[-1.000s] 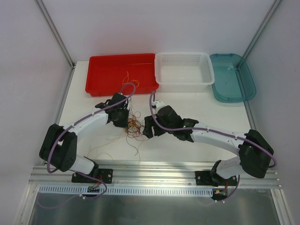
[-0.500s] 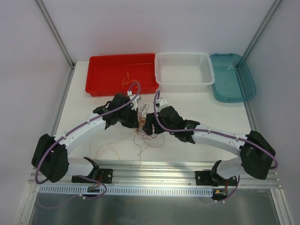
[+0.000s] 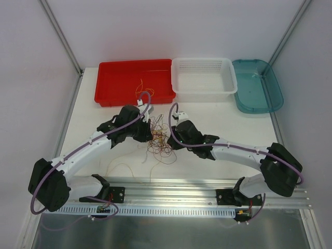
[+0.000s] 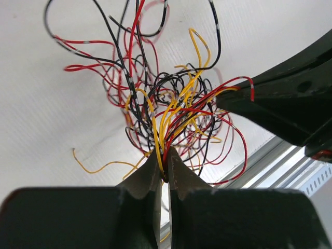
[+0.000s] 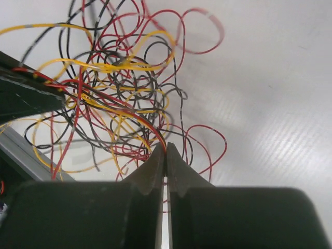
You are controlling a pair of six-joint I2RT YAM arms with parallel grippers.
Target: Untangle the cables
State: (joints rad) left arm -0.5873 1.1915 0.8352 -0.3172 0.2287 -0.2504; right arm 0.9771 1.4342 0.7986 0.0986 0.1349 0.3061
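The cables (image 3: 160, 139) are a loose tangle of thin yellow, red and black wires, lifted off the white table between my two arms. My left gripper (image 3: 149, 136) is shut on several yellow and red strands of the cables (image 4: 171, 111); the jaws (image 4: 165, 166) pinch them at the tips. My right gripper (image 3: 167, 139) is shut on a few red and yellow strands at the other side of the cables (image 5: 114, 88), its fingertips (image 5: 165, 153) closed together. The right gripper's dark fingers (image 4: 290, 104) show at the right of the left wrist view.
A red tray (image 3: 110, 83) at the back left holds a few yellow wires (image 3: 141, 87). A white basket (image 3: 203, 75) and a teal tray (image 3: 257, 85) stand to its right. Loose strands (image 3: 124, 168) lie near the metal rail (image 3: 171, 188) at the front edge.
The right gripper has closed on the tangle. The left gripper moved up and to the right, towards the right gripper, lifting the clump; the left arm stretched further out.
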